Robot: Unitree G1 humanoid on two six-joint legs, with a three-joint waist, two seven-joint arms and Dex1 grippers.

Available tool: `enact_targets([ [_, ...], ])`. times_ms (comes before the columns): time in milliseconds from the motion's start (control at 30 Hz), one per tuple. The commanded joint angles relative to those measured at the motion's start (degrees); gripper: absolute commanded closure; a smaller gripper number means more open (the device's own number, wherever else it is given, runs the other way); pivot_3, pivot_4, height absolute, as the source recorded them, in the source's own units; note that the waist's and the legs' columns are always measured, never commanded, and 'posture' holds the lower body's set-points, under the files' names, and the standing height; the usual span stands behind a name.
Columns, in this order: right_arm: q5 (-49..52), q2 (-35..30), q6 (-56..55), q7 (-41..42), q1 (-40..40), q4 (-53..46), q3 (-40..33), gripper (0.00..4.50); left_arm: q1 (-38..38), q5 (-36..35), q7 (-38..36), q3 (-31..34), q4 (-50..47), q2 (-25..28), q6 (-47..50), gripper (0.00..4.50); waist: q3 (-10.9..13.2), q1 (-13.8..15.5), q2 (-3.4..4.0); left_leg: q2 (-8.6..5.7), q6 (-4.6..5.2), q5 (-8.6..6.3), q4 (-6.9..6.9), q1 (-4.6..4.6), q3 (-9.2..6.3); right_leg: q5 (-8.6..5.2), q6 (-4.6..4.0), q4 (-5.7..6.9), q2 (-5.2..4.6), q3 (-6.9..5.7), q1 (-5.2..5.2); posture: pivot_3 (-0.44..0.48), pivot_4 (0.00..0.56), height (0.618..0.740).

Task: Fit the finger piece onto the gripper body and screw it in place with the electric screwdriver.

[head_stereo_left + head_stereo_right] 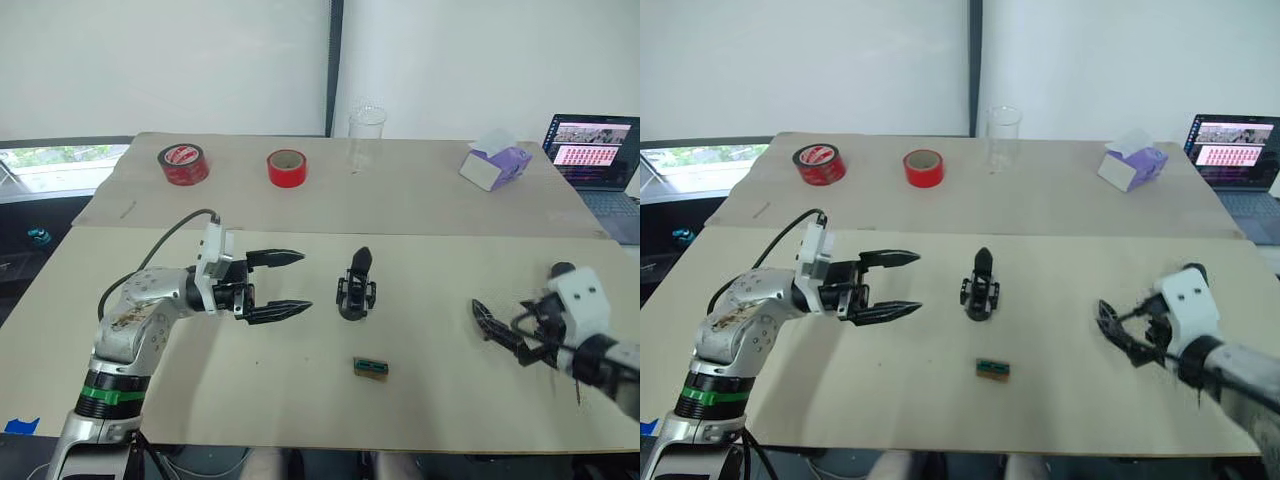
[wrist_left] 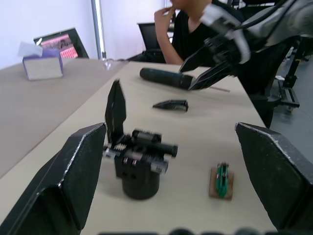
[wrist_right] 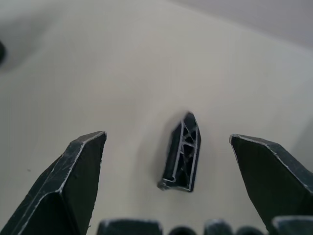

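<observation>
Near the middle of the table (image 1: 300,420), the gripper body (image 1: 355,288) is seen standing upright, its single black finger pointing up. Just toward the front edge from it, a small green-brown block (image 1: 370,368) is laid flat. The left gripper (image 1: 285,283) is held level just beside the gripper body on its left, pointed at it, with its two fingers spread wide and nothing between them.

Toward the right edge, the right gripper (image 3: 166,161) is lowered over the finger piece (image 3: 181,152), which is lying flat on the bare table between the widely parted fingers and is touched by neither. In the left wrist view the electric screwdriver (image 2: 166,78) is shown lying on the table just beyond the finger piece, beside the right gripper.

Along the far edge, two red tape rolls (image 1: 183,164), a clear plastic cup (image 1: 366,135) and a tissue box (image 1: 495,165) are set, with a laptop (image 1: 595,150) at the far right corner.
</observation>
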Motion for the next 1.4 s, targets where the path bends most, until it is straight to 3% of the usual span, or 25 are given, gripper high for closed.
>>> enact_targets([
  [33, -0.73, -2.7, 8.1, 0.31, -6.02, 5.51, 5.4, 0.0, -0.26, -0.97, 1.31, 0.02, -3.73, -0.31, -0.05, 0.06, 0.0, -0.06, -0.01, 0.0, 0.0, 0.0, 0.01, 0.0, 0.01, 0.01, 0.04, 0.0, 0.03, 0.01, 0.0, 0.0, 0.15, 0.74],
  [267, -6.46, -3.37, 7.99, 4.24, -16.49, 16.78, 16.68, 0.0, 1.54, -1.55, 3.05, 0.24, -6.77, -0.19, 0.17, 0.06, 0.01, -0.3, -0.02, -0.07, 0.06, 0.0, 0.08, -0.06, 0.05, 0.04, 0.72, -0.04, 0.02, 0.07, 0.0, 0.0, 0.15, 0.74],
  [433, -9.91, -2.68, 8.31, 8.26, -21.12, 23.89, 23.44, 0.0, 1.86, -1.18, 3.36, 0.23, -7.23, 0.68, 0.24, 0.06, -0.01, -0.43, -0.21, -0.01, -0.01, 0.04, 0.08, -0.02, 0.05, 0.05, 0.75, -0.02, 0.08, 0.06, 0.02, 0.0, 0.15, 0.74],
  [667, -10.15, -5.6, 12.46, 15.06, -23.12, 24.08, 28.1, 2.19, 1.15, -1.62, 2.75, 0.5, -6.31, 1.77, 0.09, 0.0, -0.08, -0.18, -0.37, 0.03, -0.04, 0.05, 0.08, -0.01, -0.02, 0.05, 0.73, -0.04, 0.08, -0.01, 0.05, 0.0, 0.15, 0.74],
  [800, -11.69, -4.49, 9.11, 14.85, -22.19, 22.94, 24.89, 3.41, 1.51, -2.43, 4.3, 0.54, -7.03, 0.67, 0.7, 0.0, -0.09, -0.18, -0.39, 0.02, -0.23, 0.16, 0.08, -0.03, 0.0, 0.05, 0.72, -0.05, 0.05, -0.01, 0.05, 0.0, 0.15, 0.74],
  [900, -13.55, -1.31, 1.21, 11.83, -19.63, 18.44, 16.52, 3.4, 0.05, -8.69, 12.25, 3.96, -8.33, -3.1, 5.66, 0.0, -0.07, -0.18, -0.47, 0.02, -0.22, 0.15, 0.09, -0.05, -0.02, 0.06, 0.75, -0.05, 0.05, -0.01, 0.07, 0.0, 0.15, 0.74],
  [1000, -16.53, 3.44, -11.23, 8.09, -16.91, 7.15, 9.05, 3.4, -2.71, -16.94, 24.8, 8.53, -9.04, -8.33, 11.39, 0.0, -0.04, -0.17, -0.42, 0.01, -0.27, 0.19, 0.09, -0.1, -0.02, 0.11, 0.88, 0.01, -0.02, 0.08, -0.02, 0.0, 0.15, 0.74],
  [1067, -17.8, 8.05, -16.94, 4.77, -17.5, -0.37, 7.56, 3.4, -4.36, -18.74, 33.62, 9.6, -9.24, -11.31, 14.64, 0.0, -0.04, -0.38, -0.41, 0.01, -0.58, 0.38, 0.06, -0.1, -0.04, 0.12, 0.91, 0.04, 0.02, 0.11, -0.04, 0.0, 0.15, 0.74],
  [1167, -22.54, 11.22, -23.4, 2.5, -18.81, -7.43, 13.09, 3.4, -6.88, -20.33, 40.87, 9.35, -9.39, -15.73, 15.99, 0.0, -0.04, -0.37, -0.41, 0.02, -0.68, 0.44, -0.03, -0.02, -0.04, 0.1, 0.95, 0.04, 0.13, 0.15, 0.0, 0.0, 0.15, 0.74],
  [1300, -30.29, 15.54, -30.77, 0.33, -22.92, -9.86, 24.04, 3.4, -10.16, -20.82, 44.46, 6.35, -8.96, -21.6, 16.5, 0.0, 0.0, -0.22, -0.48, -0.02, -0.76, 0.49, -0.01, -0.04, -0.04, 0.09, 0.93, 0.04, 0.19, 0.09, 0.01, 0.0, 0.15, 0.74],
  [1400, -34.09, 17.73, -32.91, -0.2, -25.24, -9.1, 27.94, 3.4, -11.58, -18.93, 45.44, 4.39, -7.66, -24.33, 15.96, 0.0, 0.01, -0.17, -0.49, -0.11, -0.68, 0.53, 0.02, -0.07, -0.05, 0.1, 0.91, 0.03, 0.19, 0.15, 0.03, 0.0, 0.15, 0.74],
])
